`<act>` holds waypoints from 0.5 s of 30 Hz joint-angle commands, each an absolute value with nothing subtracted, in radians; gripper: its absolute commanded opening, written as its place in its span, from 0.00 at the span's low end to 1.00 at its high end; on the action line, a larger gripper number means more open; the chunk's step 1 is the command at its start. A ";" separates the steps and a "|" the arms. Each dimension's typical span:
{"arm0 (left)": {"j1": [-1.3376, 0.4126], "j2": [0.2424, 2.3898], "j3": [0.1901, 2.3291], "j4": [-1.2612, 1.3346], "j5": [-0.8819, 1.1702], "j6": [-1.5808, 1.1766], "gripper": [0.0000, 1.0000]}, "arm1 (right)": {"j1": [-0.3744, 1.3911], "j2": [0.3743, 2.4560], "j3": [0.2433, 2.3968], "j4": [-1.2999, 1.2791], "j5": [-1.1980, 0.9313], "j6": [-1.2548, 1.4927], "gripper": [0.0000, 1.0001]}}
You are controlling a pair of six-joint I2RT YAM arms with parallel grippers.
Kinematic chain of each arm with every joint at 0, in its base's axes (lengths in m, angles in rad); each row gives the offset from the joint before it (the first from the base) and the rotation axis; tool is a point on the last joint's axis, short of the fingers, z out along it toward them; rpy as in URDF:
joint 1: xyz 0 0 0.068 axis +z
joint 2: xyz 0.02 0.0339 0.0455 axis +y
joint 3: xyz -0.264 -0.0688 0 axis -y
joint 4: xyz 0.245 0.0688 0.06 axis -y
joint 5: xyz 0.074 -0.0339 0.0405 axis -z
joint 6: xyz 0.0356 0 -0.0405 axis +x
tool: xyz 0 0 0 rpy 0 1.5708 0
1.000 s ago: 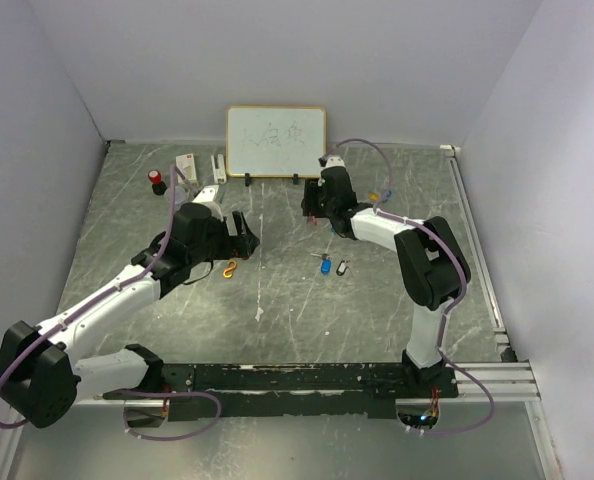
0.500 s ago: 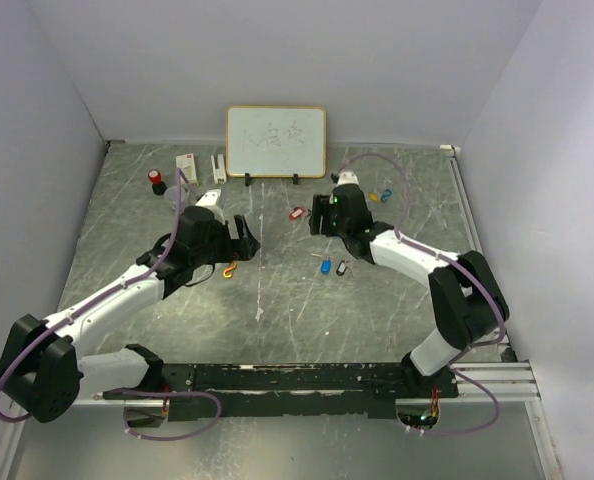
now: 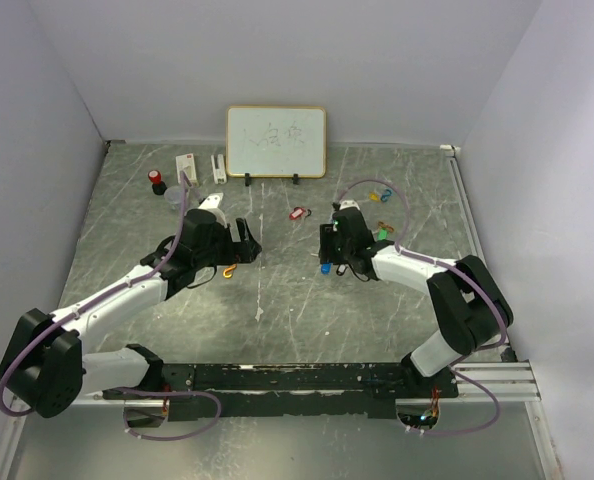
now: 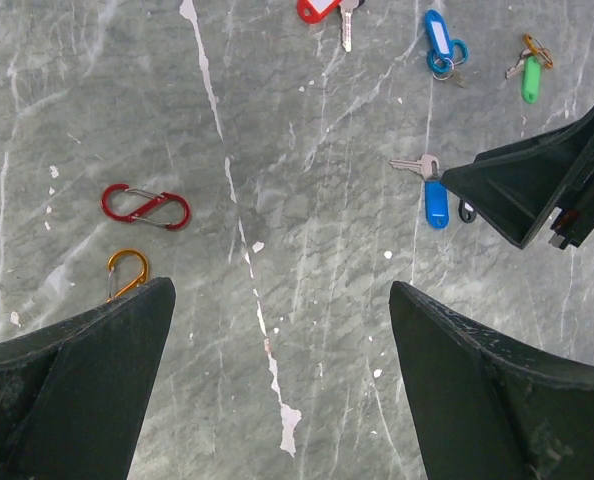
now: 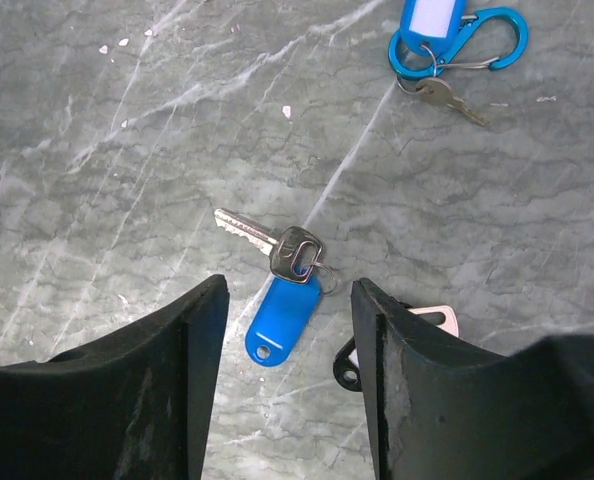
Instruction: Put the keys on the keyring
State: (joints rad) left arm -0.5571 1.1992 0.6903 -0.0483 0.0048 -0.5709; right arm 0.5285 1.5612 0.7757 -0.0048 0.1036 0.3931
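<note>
Hovering over loose blue-tagged key [image 5: 282,325], right gripper [image 5: 289,285] jaws half apart, empty; left gripper [image 4: 282,290] jaws wide, empty. Judged: second key [image 5: 429,18] at upper right already clipped on blue carabiner [image 5: 522,30].

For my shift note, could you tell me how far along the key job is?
Done: a blue tag on the blue clip. In hand: right tool, open, straddles a loose blue key tag, nothing gripped. Remaining: red clip and orange clip lie empty.
</note>
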 commanded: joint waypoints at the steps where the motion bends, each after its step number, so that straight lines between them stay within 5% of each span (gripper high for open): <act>1: -0.551 1.197 0.674 -0.005 0.003 -0.582 1.00 | 0.509 1.568 0.753 0.025 0.089 0.404 0.51; 15: -0.550 1.227 0.670 0.005 -0.001 -0.587 1.00 | 0.456 1.615 0.738 0.080 0.004 0.400 0.43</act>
